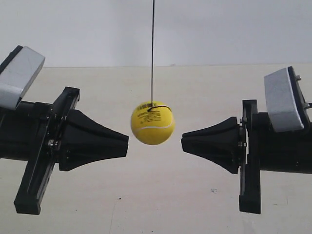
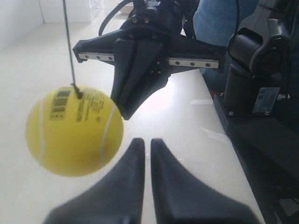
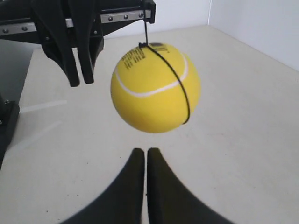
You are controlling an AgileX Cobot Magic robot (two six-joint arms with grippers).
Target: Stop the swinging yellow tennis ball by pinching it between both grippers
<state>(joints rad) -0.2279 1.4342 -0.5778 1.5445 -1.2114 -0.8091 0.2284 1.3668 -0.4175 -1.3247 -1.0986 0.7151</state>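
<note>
Between the closed left claw and closed right claw hangs the yellow tennis ball, touching neither

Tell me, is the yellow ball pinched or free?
Free: the yellow ball hangs on its string, with gaps to both grippers.

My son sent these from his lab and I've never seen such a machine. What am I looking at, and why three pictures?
These are two robot arms facing each other. One picture is taken from off the arms; the other two come from cameras on each arm's wrist. A yellow tennis ball hangs from a thin string between the arms, above a pale table. The left gripper and the right gripper are black cone-shaped tips, both closed. Neither touches the ball in the outside view; nothing is held. Nothing else is seen lying on the table.
</note>
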